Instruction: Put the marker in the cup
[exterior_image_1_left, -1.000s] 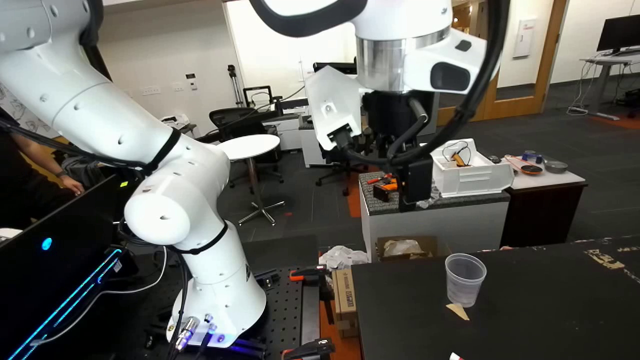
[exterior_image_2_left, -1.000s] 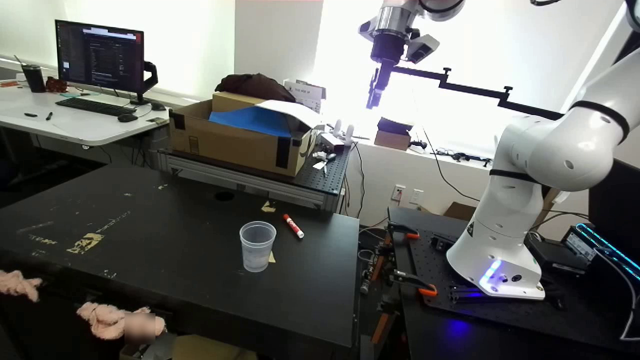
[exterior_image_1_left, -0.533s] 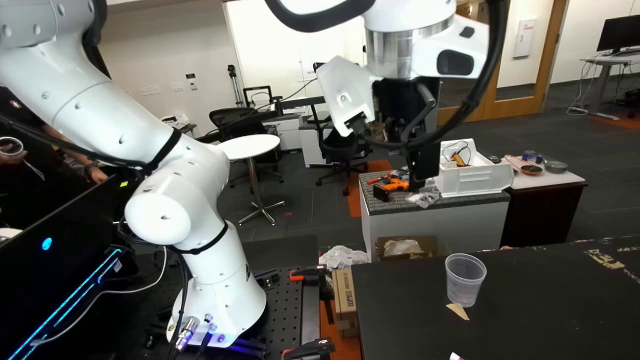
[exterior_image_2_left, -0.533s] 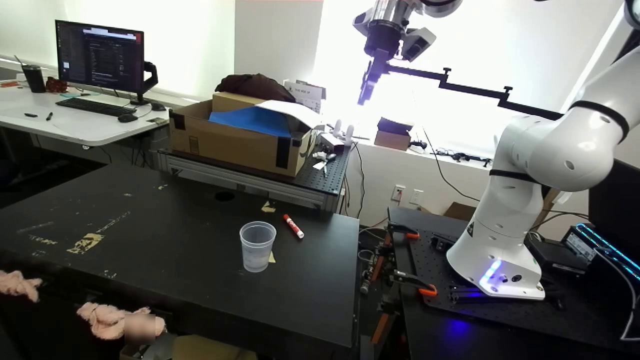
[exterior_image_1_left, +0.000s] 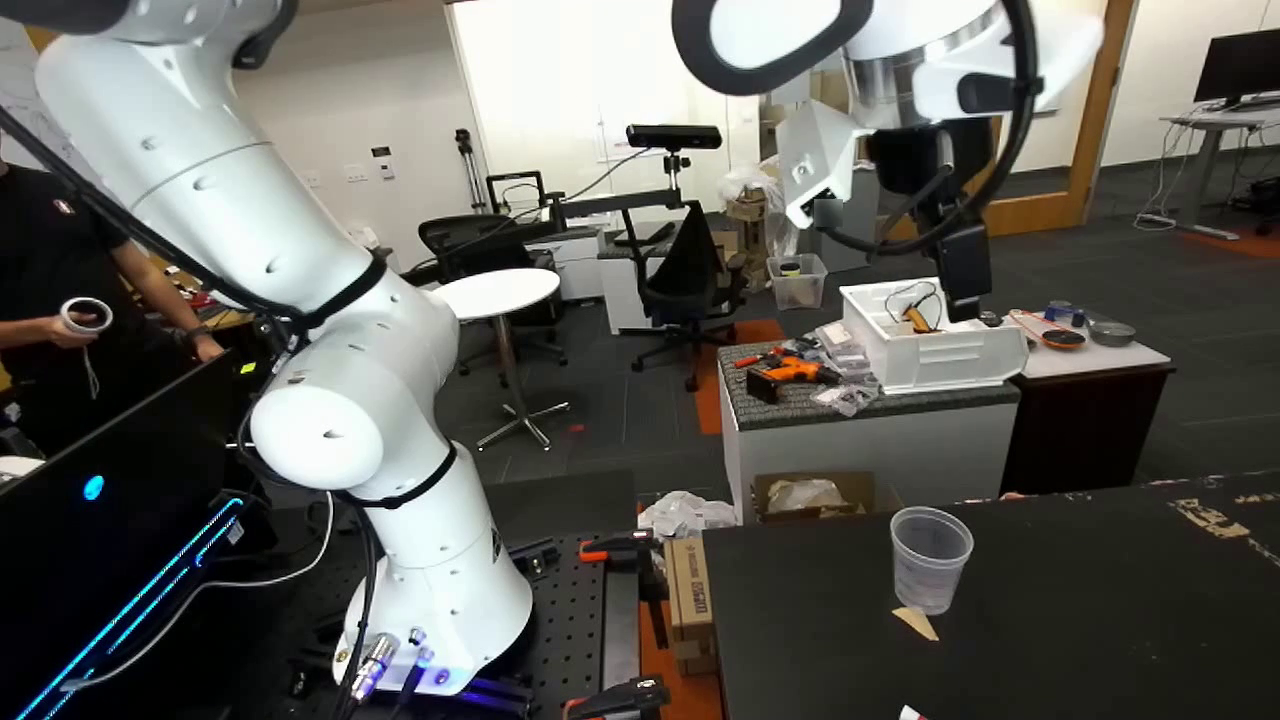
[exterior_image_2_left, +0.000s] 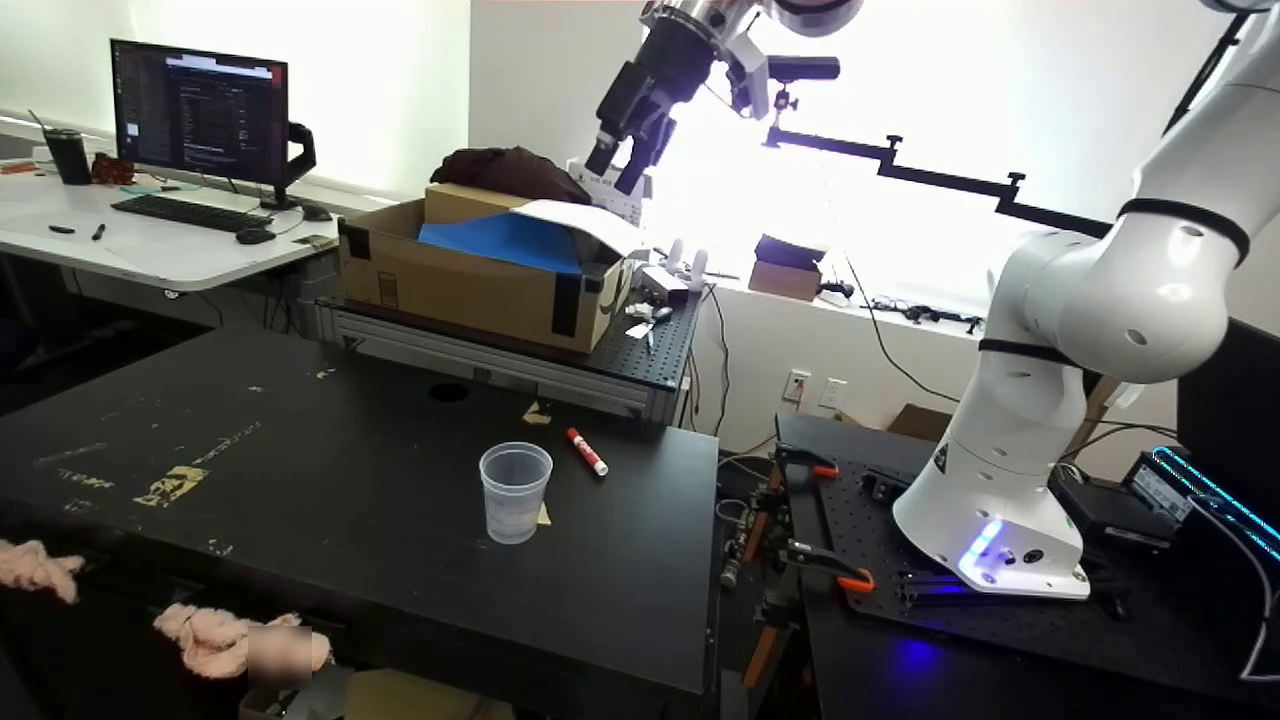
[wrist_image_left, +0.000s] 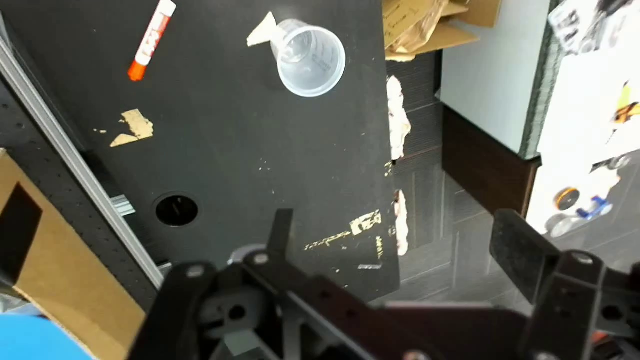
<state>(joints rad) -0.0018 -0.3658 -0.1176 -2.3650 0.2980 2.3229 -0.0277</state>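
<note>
The red and white marker (exterior_image_2_left: 587, 452) lies on the black table, near the cup. It shows whole in the wrist view (wrist_image_left: 152, 40); in an exterior view only its white end (exterior_image_1_left: 910, 713) shows at the bottom edge. The clear plastic cup (exterior_image_2_left: 515, 493) stands upright on the table, beside the marker and apart from it. It also shows in an exterior view (exterior_image_1_left: 930, 560) and in the wrist view (wrist_image_left: 311, 60). My gripper (exterior_image_2_left: 614, 172) is high above and away from both. In the wrist view its fingers (wrist_image_left: 395, 222) are wide apart with nothing between them.
The black table (exterior_image_2_left: 350, 480) has tape scraps on it. A cardboard box (exterior_image_2_left: 470, 285) stands on a side bench behind it. A camera on a bar (exterior_image_2_left: 803, 68) is near the arm. A white bin (exterior_image_1_left: 930, 350) and tools stand beyond the table. A person (exterior_image_1_left: 60, 270) is behind the monitor.
My gripper has swung away from the base, rightward in an exterior view, leftward in another, and tilted. Both fingers now show apart. The cup and marker have not moved.
</note>
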